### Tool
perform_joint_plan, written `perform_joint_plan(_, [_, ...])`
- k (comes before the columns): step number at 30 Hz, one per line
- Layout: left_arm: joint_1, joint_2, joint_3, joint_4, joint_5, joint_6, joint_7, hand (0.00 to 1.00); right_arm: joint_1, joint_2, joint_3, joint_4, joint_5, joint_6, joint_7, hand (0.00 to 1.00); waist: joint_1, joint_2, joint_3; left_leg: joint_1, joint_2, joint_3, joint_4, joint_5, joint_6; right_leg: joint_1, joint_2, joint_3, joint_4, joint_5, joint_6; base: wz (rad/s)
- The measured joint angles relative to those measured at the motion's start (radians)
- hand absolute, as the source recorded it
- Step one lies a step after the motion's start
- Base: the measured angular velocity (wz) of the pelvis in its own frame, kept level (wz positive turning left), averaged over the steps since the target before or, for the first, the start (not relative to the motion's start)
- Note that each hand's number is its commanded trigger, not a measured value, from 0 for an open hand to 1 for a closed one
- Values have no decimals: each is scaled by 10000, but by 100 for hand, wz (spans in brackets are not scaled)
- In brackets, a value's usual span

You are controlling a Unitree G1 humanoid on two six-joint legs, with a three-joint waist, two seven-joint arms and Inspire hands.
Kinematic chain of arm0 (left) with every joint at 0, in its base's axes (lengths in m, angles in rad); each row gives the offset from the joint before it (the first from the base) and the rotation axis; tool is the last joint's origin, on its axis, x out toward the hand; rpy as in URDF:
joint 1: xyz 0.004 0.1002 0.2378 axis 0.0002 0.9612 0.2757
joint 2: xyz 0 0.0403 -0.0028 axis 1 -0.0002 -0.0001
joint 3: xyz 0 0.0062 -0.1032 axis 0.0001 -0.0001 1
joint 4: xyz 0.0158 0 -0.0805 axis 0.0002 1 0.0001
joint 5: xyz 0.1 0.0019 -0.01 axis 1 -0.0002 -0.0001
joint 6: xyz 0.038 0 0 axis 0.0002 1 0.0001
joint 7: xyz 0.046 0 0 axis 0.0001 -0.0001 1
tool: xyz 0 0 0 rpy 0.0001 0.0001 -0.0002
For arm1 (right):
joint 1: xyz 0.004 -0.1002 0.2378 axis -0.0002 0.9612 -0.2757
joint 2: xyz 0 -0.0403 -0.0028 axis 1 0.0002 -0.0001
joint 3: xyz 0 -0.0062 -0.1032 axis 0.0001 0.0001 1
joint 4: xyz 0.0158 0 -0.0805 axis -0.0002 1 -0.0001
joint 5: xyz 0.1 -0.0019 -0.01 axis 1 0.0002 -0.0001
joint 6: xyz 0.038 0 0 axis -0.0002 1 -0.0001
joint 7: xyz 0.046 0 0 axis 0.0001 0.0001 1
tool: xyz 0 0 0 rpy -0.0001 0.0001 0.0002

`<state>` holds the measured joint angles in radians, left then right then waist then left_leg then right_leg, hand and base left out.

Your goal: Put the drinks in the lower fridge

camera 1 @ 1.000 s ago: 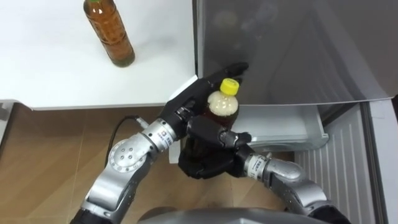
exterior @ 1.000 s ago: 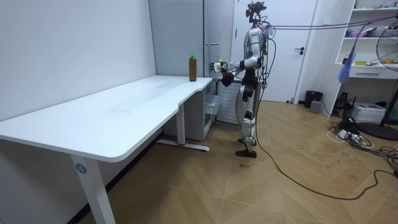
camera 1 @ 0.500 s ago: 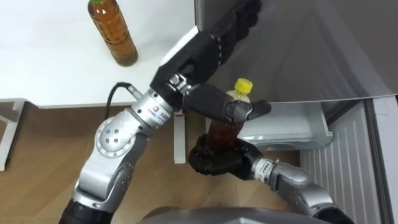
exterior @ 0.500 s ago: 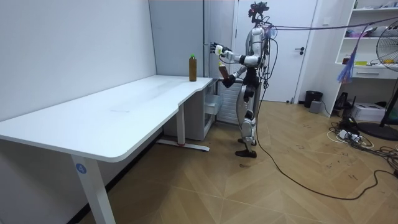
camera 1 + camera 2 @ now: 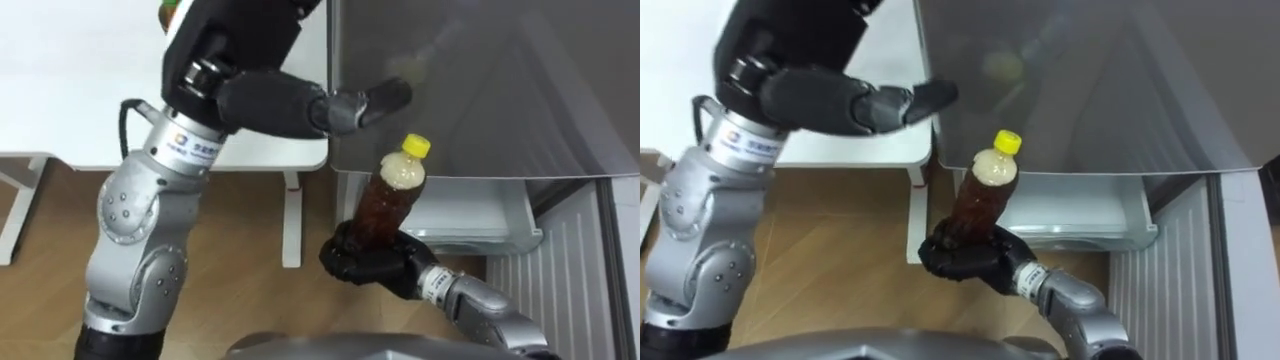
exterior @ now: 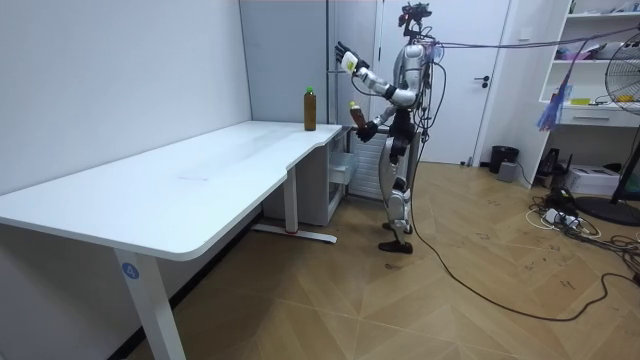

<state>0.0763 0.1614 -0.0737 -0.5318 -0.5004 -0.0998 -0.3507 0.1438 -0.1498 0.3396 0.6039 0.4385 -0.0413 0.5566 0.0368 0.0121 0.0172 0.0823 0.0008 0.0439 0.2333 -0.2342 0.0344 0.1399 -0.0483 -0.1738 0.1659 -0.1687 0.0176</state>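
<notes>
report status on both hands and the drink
Right hand shut on yellow-capped bottle, held below grey fridge door. Left hand open, up beside door. Second bottle on table.

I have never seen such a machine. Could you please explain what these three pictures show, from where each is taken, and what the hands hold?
This is a humanoid robot that stands on two legs in front of a grey fridge. Two pictures come from cameras in its head, looking down at its own arms. The third comes from a camera standing in the room. Its right hand grips a yellow-capped brown drink bottle. Its left hand is raised, open, and holds nothing. On the white table beside the robot stands a second brown bottle.
</notes>
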Motion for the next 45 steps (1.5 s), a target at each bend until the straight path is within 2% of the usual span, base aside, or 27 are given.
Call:
perform_joint_plan(3, [2, -208, 702, -317, 2, -60, 415, 0, 51, 44, -293, 88, -28, -6, -127, 100, 82, 39, 13, -5, 13, -8, -11, -2, -3, 9, 12, -66, 1, 0, 0, 2])
perform_joint_plan(4, [0, -280, 966, -546, 3, -134, 608, 0, 69, 30, -371, 184, -37, -6, -175, 100, 204, 56, 11, 14, 12, -6, -89, -3, -4, -14, 20, -70, -6, -1, 1, -7])
perform_joint_plan(7, [-27, -389, 1465, -1063, 20, -397, 1170, 0, 313, 3, -534, 249, -64, -5, -237, 100, 434, 122, -22, -2, -2, -146, -110, 2, -9, 14, 25, -170, 1, 0, 1, 5])
perform_joint_plan(9, [-127, -459, 1848, -1141, 57, -757, 1597, 0, 459, 56, -629, 243, -69, -6, -271, 100, 548, 158, -45, -2, -2, -185, -101, 16, -29, 36, 33, -267, 3, 0, 1, 9])
perform_joint_plan(11, [-152, -577, 2264, -1134, 649, -1066, 2562, 0, 476, 60, -655, 243, -79, -6, -486, 100, 683, 222, -61, 138, -62, -224, -108, 37, -44, 169, 33, -324, -30, -1, 1, 5])
perform_joint_plan(13, [-134, -613, 2531, -1081, 1346, -1125, 3279, 0, 511, 51, -800, 242, -84, -6, -598, 100, 834, 203, -50, 313, -83, -222, -154, 48, -45, 382, 27, -355, -175, -1, 1, 0])
perform_joint_plan(16, [181, -659, 3205, -1071, 2468, -1402, 4403, 0, 586, 190, -1471, 222, -96, -29, -623, 100, 1026, 202, -61, 352, -88, -264, -282, 47, -44, 417, 24, -494, -172, -2, 3, 3])
perform_joint_plan(20, [341, -660, 4160, -853, 4375, -1471, 6059, 0, 825, 218, -1980, 199, -66, -29, -921, 100, 1186, 189, -72, 389, -143, -498, -290, 54, -33, 518, 6, -508, -187, -3, 5, 13])
perform_joint_plan(23, [343, -571, 4813, -214, 4975, -1511, 7115, 0, 965, 204, -2149, 156, -81, -28, -1168, 100, 1444, 259, -103, 437, -143, -504, -269, 55, -31, 546, -5, -739, -197, -3, 4, 0])
perform_joint_plan(25, [393, -572, 5191, 158, 5102, -1507, 7681, 0, 1108, 230, -2282, 52, -78, -28, -1301, 100, 1550, 292, -125, 438, -157, -509, -286, 55, -31, 582, -17, -899, -281, -3, 4, 0])
perform_joint_plan(29, [502, -479, 5820, 936, 5014, -1502, 8775, 0, 1375, 142, -2533, -106, -70, -6, -1556, 100, 1655, 403, -113, 513, -174, -564, -298, 53, -29, 707, -24, -1012, -327, -3, 5, 5])
perform_joint_plan(33, [1070, -367, 5874, 2376, 4365, -1634, 9598, 0, 1505, 118, -2562, -449, -50, -6, -1867, 100, 1649, 592, -114, 550, -173, -539, -333, 53, -28, 714, -24, -993, -329, -4, 5, -1])
perform_joint_plan(35, [1601, -350, 5533, 3596, 3369, -1592, 9816, 0, 1523, 121, -2537, -528, -52, 57, -2102, 100, 1604, 638, -128, 540, -179, -520, -370, 53, -29, 665, -36, -1013, -349, -33, 49, -6])
perform_joint_plan(37, [1897, -342, 4993, 4782, 3047, -1516, 9942, 0, 1523, 106, -2536, -540, -46, 258, -2244, 100, 1591, 510, -80, 570, -183, -531, -377, 53, -29, 688, -38, -1008, -352, -45, 53, -2])
perform_joint_plan(38, [2096, -343, 4613, 5591, 2747, -1410, 9971, 0, 1514, 127, -2533, -543, -38, 348, -2346, 100, 1599, 542, -134, 569, -189, -532, -365, 53, -29, 703, -41, -997, -353, -61, 37, 0])
perform_joint_plan(42, [2556, -348, 3569, 7697, 1914, -1072, 9983, 0, 1506, 215, -2513, -522, 349, 629, -2634, 100, 1576, 247, -126, 541, -183, -527, -368, 53, -29, 693, -26, -969, -401, -65, 32, -1])
perform_joint_plan(44, [2792, -363, 3096, 8584, 1454, -746, 9972, 0, 1513, 230, -2523, -522, 748, 657, -2866, 100, 1487, 78, -152, 522, -149, -525, -360, 46, -28, 687, -25, -990, -399, -62, 29, -2])
perform_joint_plan(45, [2803, -363, 3022, 8817, 1434, -708, 9944, 0, 1504, 225, -2544, -522, 787, 657, -2920, 100, 1479, 53, -154, 515, -150, -528, -359, 44, -25, 684, -28, -989, -394, -61, 27, 0])
